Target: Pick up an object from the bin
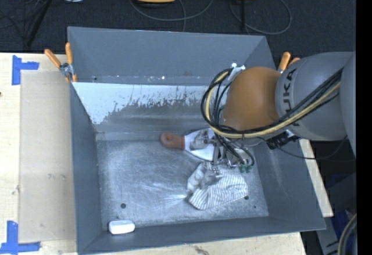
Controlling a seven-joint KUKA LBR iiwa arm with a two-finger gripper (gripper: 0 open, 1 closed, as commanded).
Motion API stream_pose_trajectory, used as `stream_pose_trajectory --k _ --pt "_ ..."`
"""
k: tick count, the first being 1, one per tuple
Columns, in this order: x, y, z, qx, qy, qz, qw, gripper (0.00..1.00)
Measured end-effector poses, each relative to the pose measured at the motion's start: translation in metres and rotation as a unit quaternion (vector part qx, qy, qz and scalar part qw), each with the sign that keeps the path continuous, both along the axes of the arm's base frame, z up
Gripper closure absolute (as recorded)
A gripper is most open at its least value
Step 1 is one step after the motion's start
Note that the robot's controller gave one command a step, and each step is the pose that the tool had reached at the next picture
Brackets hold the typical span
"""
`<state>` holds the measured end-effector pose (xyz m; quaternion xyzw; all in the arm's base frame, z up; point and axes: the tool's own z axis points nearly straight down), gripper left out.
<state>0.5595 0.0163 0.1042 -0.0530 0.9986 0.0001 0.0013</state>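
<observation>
My gripper (pixel 222 159) hangs below the arm's wrist in the right half of the bin. It is right above the upper end of a crumpled white cloth with dark stripes (pixel 216 191), which lies on the bin floor toward the front right. Just left of the gripper lies a tool with a brown handle (pixel 171 141) and a white head (pixel 197 144); the gripper's body hides part of that head.
A small white oblong block (pixel 121 226) lies in the bin's front left corner. The arm with its orange cover and cables reaches in from the right over the back right of the bin.
</observation>
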Motion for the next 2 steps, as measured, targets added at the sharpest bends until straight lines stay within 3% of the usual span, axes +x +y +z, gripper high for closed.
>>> stream_pose_trajectory --k 1,2 --pt "-0.0262 -0.0211 -0.0285 0.004 0.0084 0.138 0.9904 1.00" --pt "-0.0262 -0.0211 -0.0285 0.004 0.0084 0.138 0.9904 1.00"
